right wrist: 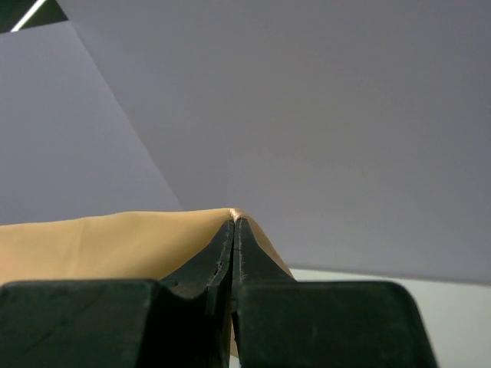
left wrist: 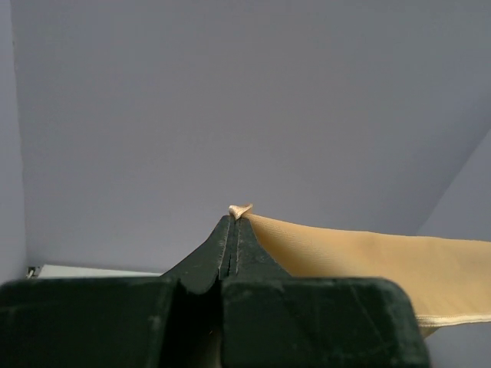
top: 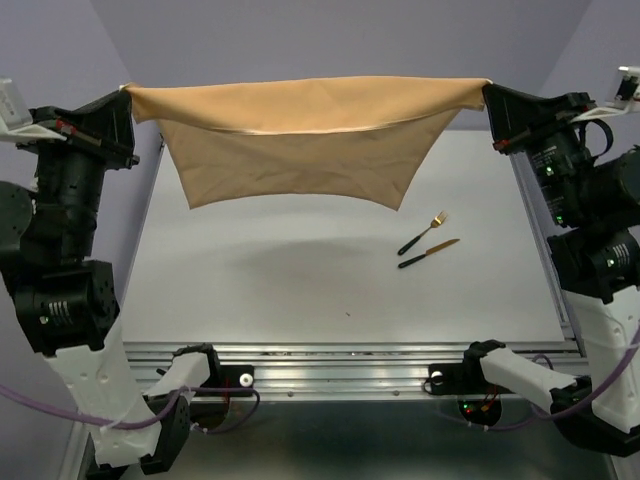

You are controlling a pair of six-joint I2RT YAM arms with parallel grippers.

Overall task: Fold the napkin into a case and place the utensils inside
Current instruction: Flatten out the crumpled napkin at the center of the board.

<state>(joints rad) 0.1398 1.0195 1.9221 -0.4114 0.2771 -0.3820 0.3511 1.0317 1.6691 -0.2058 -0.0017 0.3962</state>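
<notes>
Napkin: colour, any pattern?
The napkin is plain peach-orange, unpatterned; top external view shows it best.

Left tool (left wrist: 234,220), right tool (right wrist: 233,224) raised high, clamped.

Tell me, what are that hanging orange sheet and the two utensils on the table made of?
The napkin looks like thin woven cloth, matte with a faint sheen at its hem: it sags and creases as it hangs. The fork and knife seem metal with a gold finish; their dark handles may be plastic or coated, too small to tell.
</notes>
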